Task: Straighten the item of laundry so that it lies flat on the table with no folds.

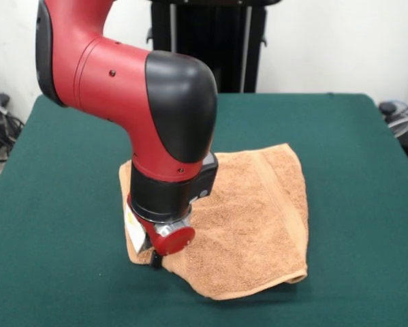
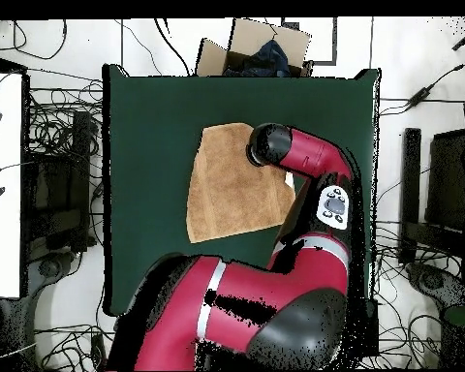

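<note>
Towel [image 1: 251, 225]: tan-orange terry cloth, near-centre of the green table [image 1: 60, 272], mostly spread, near hem slightly rolled. White label [image 1: 131, 223] shows at the edge beside the arm.

Gripper [image 1: 156, 261]: low at the towel's near corner, under the red wrist; whether released or clenched cannot be told.

Advice: any pull should run outward along the table, low and slow, so cloth does not bunch.

Cardboard box [image 2: 258, 48]: beyond the table's edge in the overhead view, holding something dark, unidentifiable.
</note>
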{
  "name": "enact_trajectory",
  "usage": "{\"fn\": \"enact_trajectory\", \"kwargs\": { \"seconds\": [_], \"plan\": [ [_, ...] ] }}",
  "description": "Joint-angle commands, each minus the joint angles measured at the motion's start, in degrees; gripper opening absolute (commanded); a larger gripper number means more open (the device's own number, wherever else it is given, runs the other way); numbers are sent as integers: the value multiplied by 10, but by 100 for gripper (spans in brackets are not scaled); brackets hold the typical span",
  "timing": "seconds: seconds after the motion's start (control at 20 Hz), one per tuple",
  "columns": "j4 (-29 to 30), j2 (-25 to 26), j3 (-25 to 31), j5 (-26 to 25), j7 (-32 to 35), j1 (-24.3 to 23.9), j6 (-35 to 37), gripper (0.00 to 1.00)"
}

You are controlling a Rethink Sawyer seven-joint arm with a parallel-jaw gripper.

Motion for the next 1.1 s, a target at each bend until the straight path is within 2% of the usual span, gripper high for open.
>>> {"fn": "enact_trajectory", "kwargs": {
  "seconds": [0.05, 0.5, 1.1],
  "plan": [
    [18, 73, 97, 11, 4, -21, 33, 0],
    [14, 62, 103, 18, 3, -26, 92, 0],
    [3, 33, 56, 29, 85, 16, 211, 0]
  ]
}}
